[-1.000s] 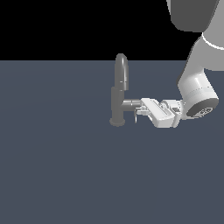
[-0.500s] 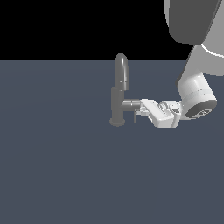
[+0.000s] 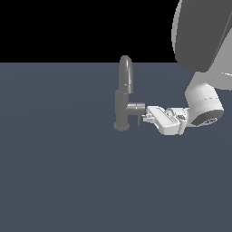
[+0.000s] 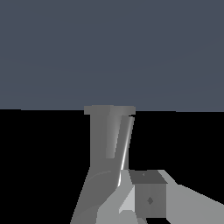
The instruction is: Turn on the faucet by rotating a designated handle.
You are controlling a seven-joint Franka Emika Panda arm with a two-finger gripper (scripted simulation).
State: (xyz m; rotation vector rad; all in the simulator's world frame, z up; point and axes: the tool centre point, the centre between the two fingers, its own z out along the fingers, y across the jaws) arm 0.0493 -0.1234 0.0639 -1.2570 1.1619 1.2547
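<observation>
The grey faucet (image 3: 122, 102) stands on its round base, with the arched spout on top and a short side stub pointing to the exterior view's right. The thin handle (image 3: 139, 119) hangs down from the end of that stub. My white gripper (image 3: 146, 116) lies level at the stub's end, with its fingertips right against the handle. Its fingers look pressed together with nothing held between them. In the wrist view the faucet (image 4: 106, 140) fills the middle. There the handle (image 4: 125, 151) shows as a bright thin bar just beside one of my fingertips (image 4: 148, 199).
A flat dark blue-grey floor (image 3: 59, 172) spreads all around the faucet. My arm's large upper links (image 3: 204, 41) hang over the exterior view's right side.
The upper arm links have come down lower in the exterior view. The gripper has stayed at the stub's end, and the faucet's handle has turned slightly.
</observation>
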